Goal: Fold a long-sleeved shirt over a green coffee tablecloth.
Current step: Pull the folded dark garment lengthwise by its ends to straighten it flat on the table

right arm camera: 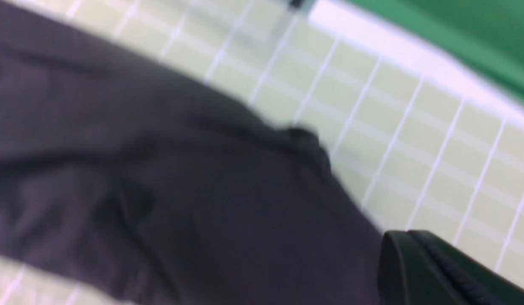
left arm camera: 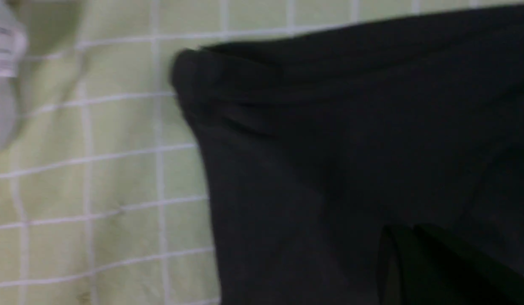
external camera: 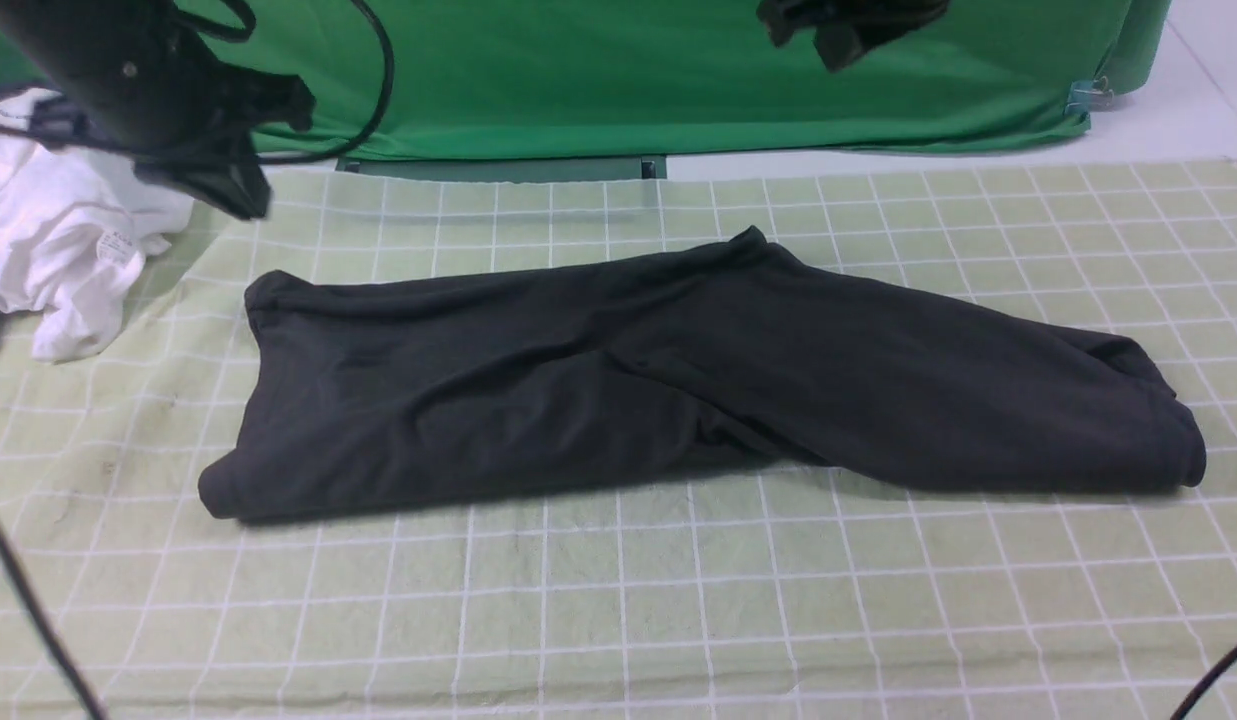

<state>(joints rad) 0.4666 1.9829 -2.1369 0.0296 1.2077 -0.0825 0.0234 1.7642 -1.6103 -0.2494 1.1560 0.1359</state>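
Observation:
The black long-sleeved shirt (external camera: 678, 385) lies folded into a long band across the green coffee tablecloth (external camera: 618, 600), which is pale yellow-green with white grid lines. My left gripper (external camera: 240, 195) hangs shut above the cloth, beyond the band's far left corner, holding nothing. My right gripper (external camera: 843, 30) is raised high at the top of the front view, shut and empty. In the left wrist view the shirt's corner (left arm camera: 194, 72) lies on the grid, and the closed fingers (left arm camera: 408, 250) show dark over the fabric. In the right wrist view the closed fingers (right arm camera: 410, 258) hover above the shirt's edge (right arm camera: 304, 140).
A crumpled white garment (external camera: 58, 230) with a small tag lies at the far left of the tablecloth. A deep-green fabric sheet (external camera: 698, 80) hangs behind the table. Black cables run at the left (external camera: 28, 600) and right front corners.

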